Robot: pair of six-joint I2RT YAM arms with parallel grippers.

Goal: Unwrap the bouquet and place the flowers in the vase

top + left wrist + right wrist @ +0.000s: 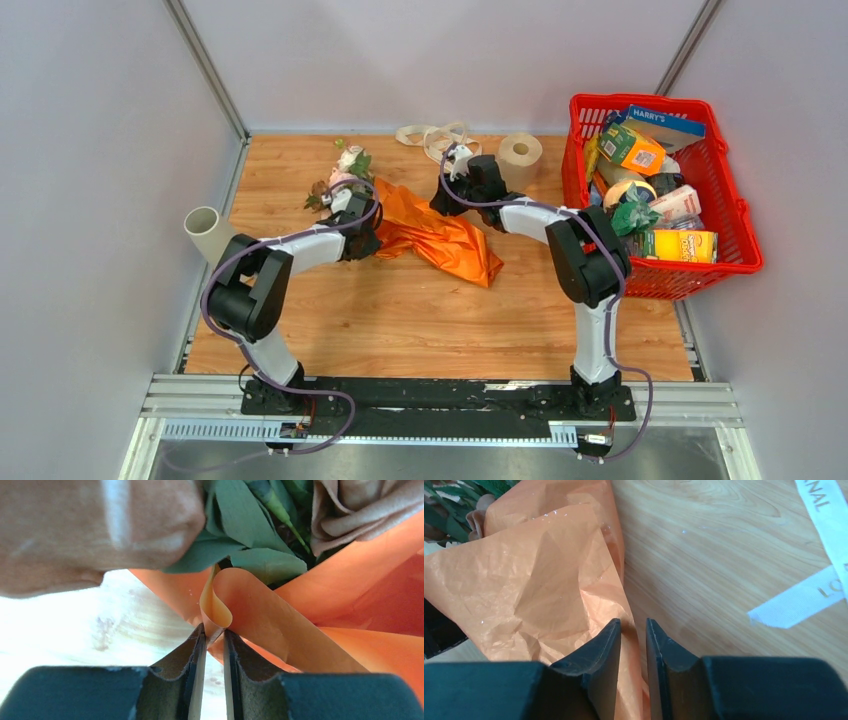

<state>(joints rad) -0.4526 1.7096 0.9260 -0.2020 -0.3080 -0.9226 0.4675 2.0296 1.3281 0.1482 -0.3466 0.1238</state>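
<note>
red basket (700,278) | groceries (640,190) inside; toilet roll (520,152) near | wooden table (400,320)

I'm looking into a lab test cell; plain white panels (100,150) wall in a wooden tabletop (420,320); aluminium rails (700,405) carry the arm bases (278,385).

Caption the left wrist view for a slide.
Left pincer pinching a curled edge of orange wrapping paper, green leaves and a brownish fabric rose behind.
</note>
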